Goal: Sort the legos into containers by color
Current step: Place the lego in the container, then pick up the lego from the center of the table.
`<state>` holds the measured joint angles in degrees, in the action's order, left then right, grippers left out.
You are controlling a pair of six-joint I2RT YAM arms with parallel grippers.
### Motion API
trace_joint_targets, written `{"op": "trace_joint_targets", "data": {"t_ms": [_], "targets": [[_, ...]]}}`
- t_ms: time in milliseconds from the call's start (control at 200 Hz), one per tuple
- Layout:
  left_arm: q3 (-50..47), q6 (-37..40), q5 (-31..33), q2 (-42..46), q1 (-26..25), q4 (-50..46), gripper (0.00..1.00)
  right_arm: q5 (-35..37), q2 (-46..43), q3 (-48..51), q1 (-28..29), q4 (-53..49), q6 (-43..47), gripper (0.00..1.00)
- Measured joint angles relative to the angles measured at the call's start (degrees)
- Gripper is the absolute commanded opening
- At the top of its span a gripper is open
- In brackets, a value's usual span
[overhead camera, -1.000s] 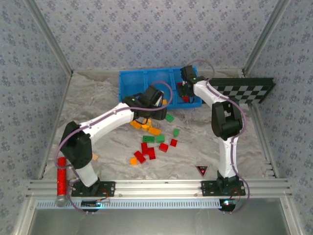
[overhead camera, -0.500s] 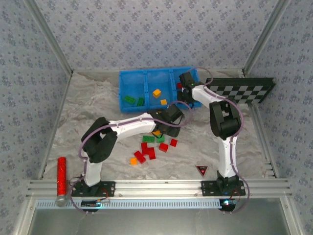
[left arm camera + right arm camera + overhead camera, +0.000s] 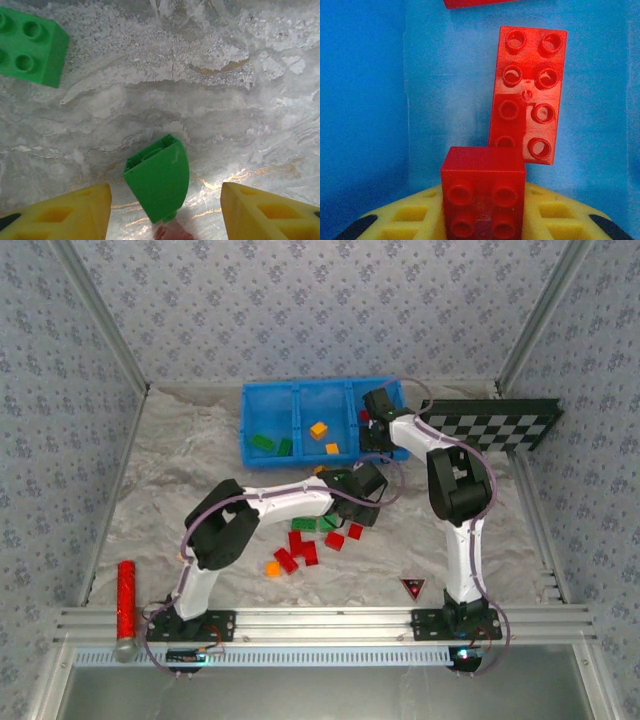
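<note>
Left hand has left the bin and straddles a green lego.

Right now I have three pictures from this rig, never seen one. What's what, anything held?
The overhead picture looks down on two robot arms bolted at the table's near edge: left arm and right arm. The other two pictures come from a camera on each wrist; the yellow shapes at the bottom are that arm's own fingers. On the table lie loose red bricks, plus a few green and orange. The blue bin at the back has three compartments: green bricks left, orange bricks middle, red right. The left gripper is open, with a green brick lying on the table between its fingers, not gripped. The right gripper is in the red compartment, closed on a small red brick, near a long red brick on the bin floor.
</note>
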<state>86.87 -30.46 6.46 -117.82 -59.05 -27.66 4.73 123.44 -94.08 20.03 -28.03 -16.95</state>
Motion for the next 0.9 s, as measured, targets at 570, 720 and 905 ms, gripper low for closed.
{"op": "trace_joint_targets", "data": {"t_ms": [570,720,905], "targets": [[2.47,-1.14,1.05,-4.68,0.04,0.96,0.50,-0.94,-3.91,0.20,0.48,-3.26,-0.13,0.51],[2.47,-1.62,2.45,-5.09,0.04,1.11,0.40,-1.07,-5.22,-0.02,0.50,-4.17,0.07,0.53],[2.12,-1.75,3.63,-5.09,0.02,2.29,0.31,-1.07,-6.03,-1.11,0.63,-6.38,0.46,0.56]]}}
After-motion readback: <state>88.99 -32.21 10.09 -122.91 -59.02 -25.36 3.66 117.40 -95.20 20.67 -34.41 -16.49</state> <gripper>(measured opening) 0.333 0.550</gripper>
